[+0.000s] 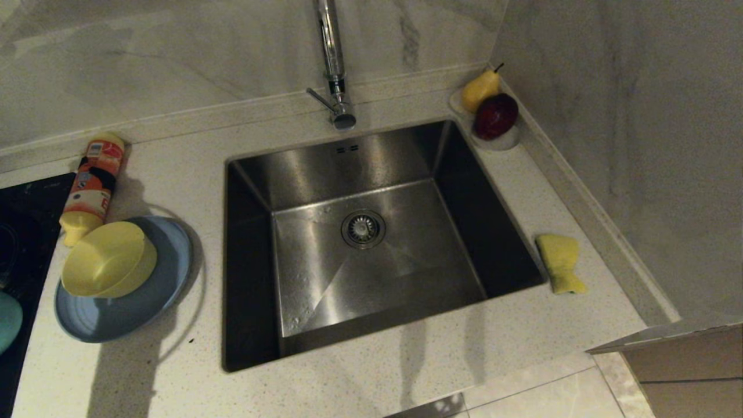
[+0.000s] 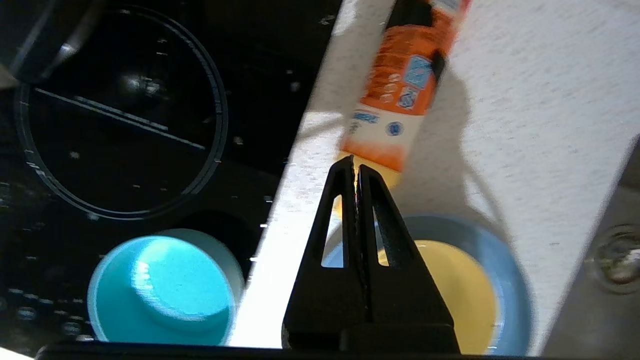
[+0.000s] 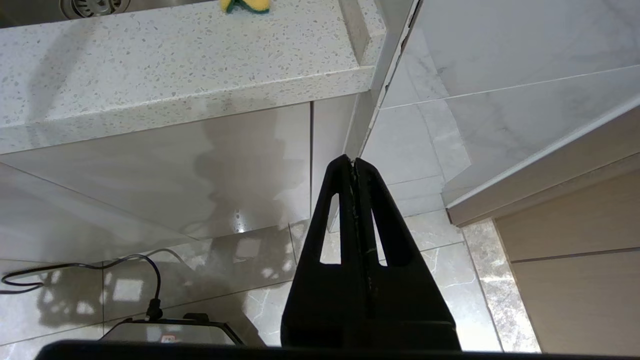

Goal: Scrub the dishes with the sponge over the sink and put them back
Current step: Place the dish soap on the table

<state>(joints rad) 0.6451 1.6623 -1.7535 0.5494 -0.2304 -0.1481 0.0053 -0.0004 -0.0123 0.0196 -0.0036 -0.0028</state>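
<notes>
Three dishes wait at the left end of the surface [image 1: 406, 371]: one pale-yellow bowl [image 1: 107, 259] sitting tilted inside one light-blue plate [image 1: 148, 307], and one teal bowl [image 2: 162, 292] upright on the black hob [image 2: 125, 120] just beside the surface's left edge. All three look like light, rigid plastic or melamine with smooth, likely slippery walls, so a pinch across the rim is probably the safest hold; the plate is shallow and lies flat, so its raised edge nearest the sink [image 1: 360, 232] seems the only purchase. One yellow sponge [image 1: 560, 262] with a green scouring side lies on the right side of the surface, between the sink's right edge and the wall; it should be soft and squashy and can be squeezed across its middle. The left gripper [image 2: 356, 167] hangs above the yellow bowl and plate with its fingers pressed together, holding nothing. The right gripper [image 3: 354, 165], also closed and empty, is parked just beyond and above the surface's front edge. One orange detergent bottle [image 1: 93, 183] lies by the plate.
</notes>
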